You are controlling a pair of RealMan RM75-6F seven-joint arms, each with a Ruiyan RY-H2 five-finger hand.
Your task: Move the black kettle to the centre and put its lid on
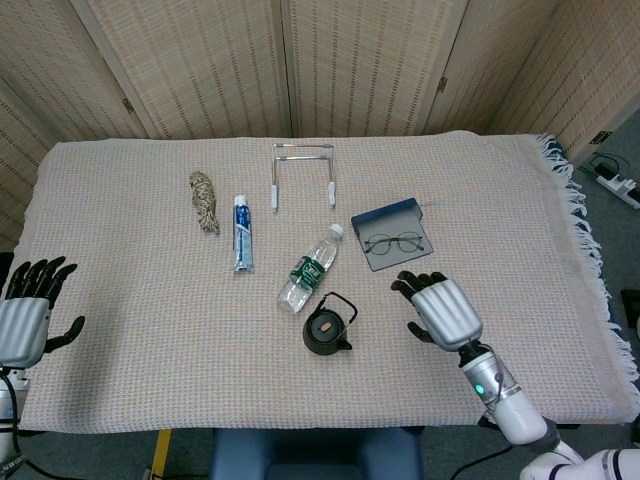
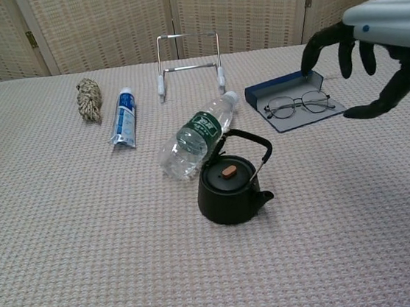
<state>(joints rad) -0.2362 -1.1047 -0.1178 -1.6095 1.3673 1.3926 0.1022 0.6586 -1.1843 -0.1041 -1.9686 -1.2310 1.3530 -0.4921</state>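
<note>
The black kettle (image 1: 325, 331) (image 2: 231, 190) stands upright near the middle of the table's front half. Its lid (image 2: 227, 172) with a brown knob sits on top, and the thin wire handle arches over it. My right hand (image 1: 443, 310) (image 2: 373, 50) hovers open to the right of the kettle, fingers spread, holding nothing and clear of it. My left hand (image 1: 26, 315) stays open at the far left edge of the table, far from the kettle.
A clear water bottle (image 1: 310, 269) lies on its side right behind the kettle, nearly touching it. A toothpaste tube (image 1: 241, 233), a rope bundle (image 1: 204, 201), a wire rack (image 1: 302, 171) and glasses on a blue case (image 1: 393, 235) lie further back.
</note>
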